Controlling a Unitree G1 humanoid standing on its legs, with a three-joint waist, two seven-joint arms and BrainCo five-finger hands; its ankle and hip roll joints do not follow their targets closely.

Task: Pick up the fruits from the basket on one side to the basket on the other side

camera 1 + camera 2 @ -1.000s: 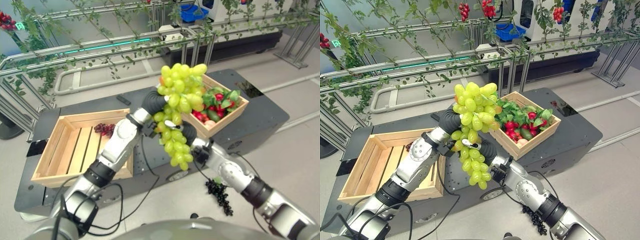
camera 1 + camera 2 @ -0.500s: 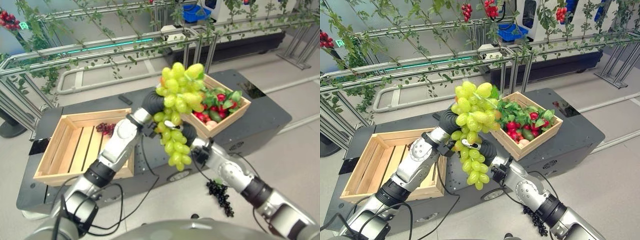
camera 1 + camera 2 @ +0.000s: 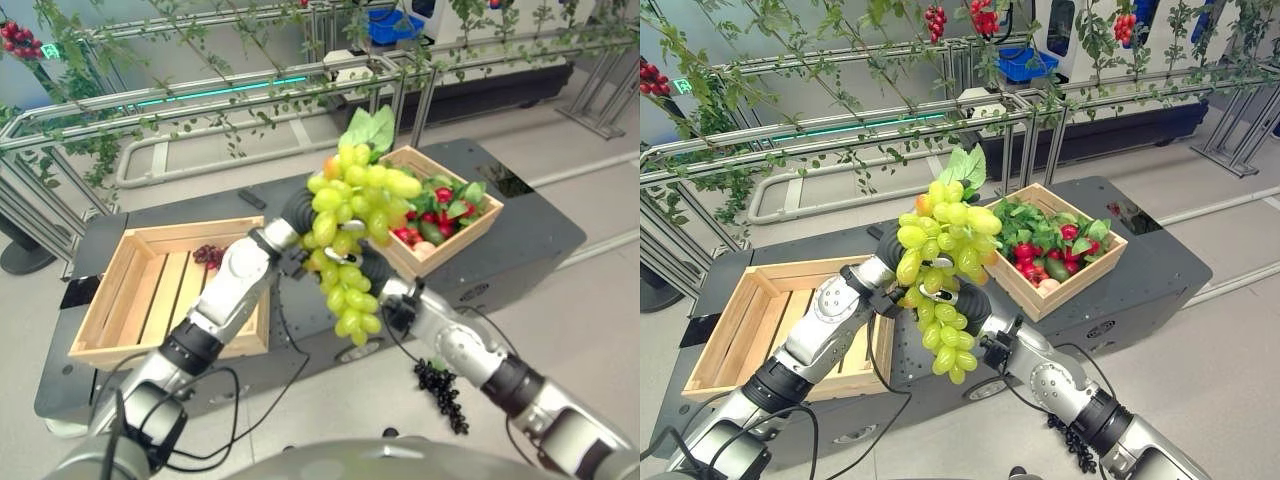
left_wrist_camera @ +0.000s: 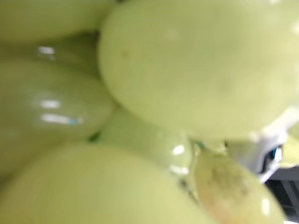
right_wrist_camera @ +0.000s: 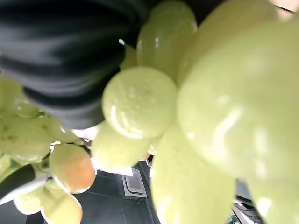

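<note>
A big bunch of green grapes (image 3: pixel 350 215) with a leaf on top hangs in the air between the two crates. My left hand (image 3: pixel 298 212) is against its upper left side, its fingers hidden behind the grapes. My right hand (image 3: pixel 376 270) holds the bunch from below right, one silver finger (image 3: pixel 940 293) curled across the grapes. The light wooden crate (image 3: pixel 100 300) on the left holds a small dark grape bunch (image 3: pixel 208 256). On the right, another crate (image 3: pixel 455 240) is full of red fruit and green leaves (image 3: pixel 440 205). Both wrist views show grapes (image 4: pixel 187 70) pressed close.
Both crates stand on a low black platform (image 3: pixel 530 230). A dark grape bunch (image 3: pixel 440 390) lies on the floor in front of it. A small black object (image 3: pixel 250 200) lies behind the left crate. Metal rails with vines (image 3: pixel 200 95) run along the back.
The grape bunch has turned, so its leaf now stands on top. Both hands have stayed close to where they were.
</note>
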